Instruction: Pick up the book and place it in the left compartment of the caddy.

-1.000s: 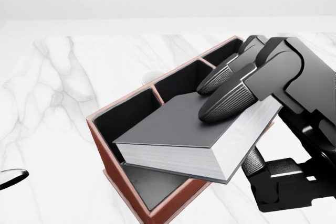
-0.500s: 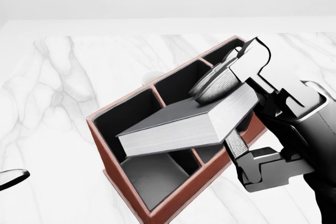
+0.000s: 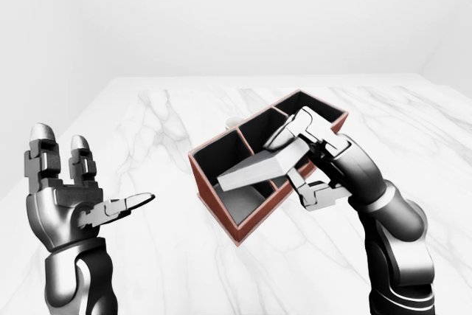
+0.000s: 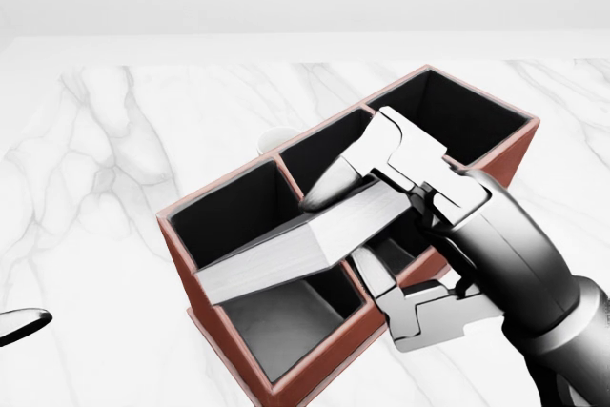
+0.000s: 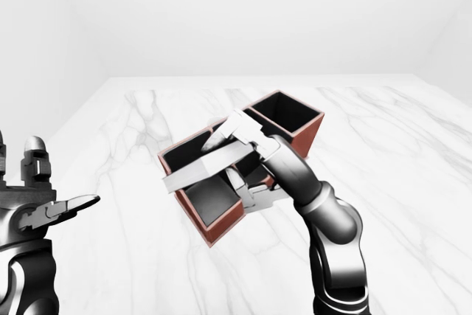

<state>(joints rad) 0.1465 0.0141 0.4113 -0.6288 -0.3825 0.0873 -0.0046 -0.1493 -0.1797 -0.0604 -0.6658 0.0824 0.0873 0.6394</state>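
Note:
A grey book (image 4: 286,254) with white page edges is held in my right hand (image 4: 348,231), fingers (image 4: 329,186) on its top cover and thumb beneath. The book tilts down to the left over the red-brown caddy (image 4: 208,319), its low end above the caddy's left compartments. I cannot tell whether it touches the caddy. My left hand (image 3: 88,193) is open and empty, raised at the left of the left-eye view, well apart from the caddy.
The caddy has black inner walls and several compartments and sits on a white marble table (image 3: 162,256). A small white round object (image 4: 276,138) shows just beyond the caddy's far wall. A pale wall stands behind the table.
My right hand has turned at the wrist and rotated the book. The book's left end has tipped lower toward the caddy's left end. The left hand has stayed put.

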